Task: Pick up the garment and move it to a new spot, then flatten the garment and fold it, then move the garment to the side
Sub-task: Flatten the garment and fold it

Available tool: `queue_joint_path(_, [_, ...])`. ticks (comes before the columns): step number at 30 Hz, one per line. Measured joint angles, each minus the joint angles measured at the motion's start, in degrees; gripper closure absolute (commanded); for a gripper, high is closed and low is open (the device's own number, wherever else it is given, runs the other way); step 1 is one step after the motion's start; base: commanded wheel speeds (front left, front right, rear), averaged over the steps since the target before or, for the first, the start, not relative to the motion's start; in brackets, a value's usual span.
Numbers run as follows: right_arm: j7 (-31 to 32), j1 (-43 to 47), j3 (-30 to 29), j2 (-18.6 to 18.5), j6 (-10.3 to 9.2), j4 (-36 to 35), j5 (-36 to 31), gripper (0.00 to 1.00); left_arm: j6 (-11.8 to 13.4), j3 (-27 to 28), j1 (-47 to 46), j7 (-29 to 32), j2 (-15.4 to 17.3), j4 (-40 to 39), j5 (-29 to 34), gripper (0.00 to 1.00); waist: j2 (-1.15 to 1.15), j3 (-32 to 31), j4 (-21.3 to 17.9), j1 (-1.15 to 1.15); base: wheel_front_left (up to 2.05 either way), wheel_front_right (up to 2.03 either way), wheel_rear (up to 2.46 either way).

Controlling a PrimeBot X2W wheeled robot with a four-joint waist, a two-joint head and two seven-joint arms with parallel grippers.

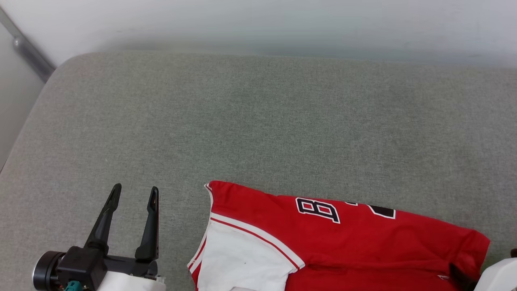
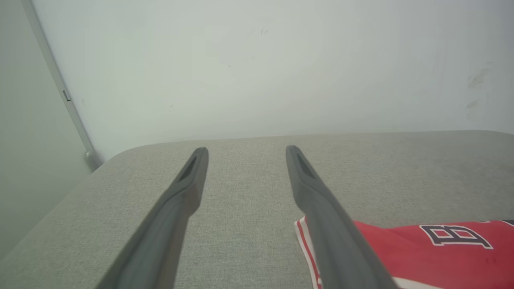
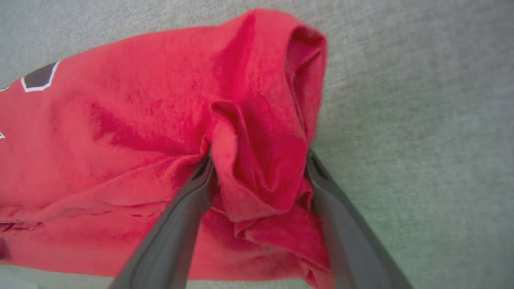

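As it lies, garment (image 1: 355, 242) long axis L-R, sleeve (image 1: 238, 258) end L.

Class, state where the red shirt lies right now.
Head view: the garment lies at the lower right of the grey cushion, beside the left gripper; the right gripper straddles its bunched end.

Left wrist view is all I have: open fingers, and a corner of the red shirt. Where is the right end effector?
Observer: At the shirt's right end, the right end effector is open, a raised fold between its fingers.
Operator: Does my left end effector touch the shirt?
Observer: No, it is left of the shirt, apart.
Operator: Any sleeve?
Observer: A white sleeve lies on the shirt's left end.
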Motion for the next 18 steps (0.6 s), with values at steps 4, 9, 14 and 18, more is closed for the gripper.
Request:
queue_joint_path(4, [-0.3,0.1,1.2,0.0,0.0,0.4,0.5,0.0,0.0,-0.3,0.0,0.0,0.0,0.0,0.0,0.0,0.0,-0.4,-0.2,0.0,0.0,0.0,0.0])
queue_joint_path(9, [-2.4,0.1,2.5,-0.5,0.05,1.5,-0.7,1.0,-0.1,-0.7,0.1,0.0,0.1,0.0,-0.1,0.0,0.0,-0.8,-0.5,0.0,0.0,0.0,0.0])
queue_joint_path(14, [-6.0,0.0,2.4,-0.3,0.51,3.0,-1.8,1.0,-0.1,-0.7,0.1,0.0,0.2,-0.1,-0.4,0.0,0.0,-0.9,-0.8,0.0,0.0,0.0,0.0])
queue_joint_path(18, [-8.3,-0.5,1.0,-0.5,0.92,3.8,-2.5,1.0,-0.1,-0.6,0.3,0.0,0.4,-0.1,-0.4,0.0,0.0,-1.0,-1.1,0.0,0.0,0.0,0.0])
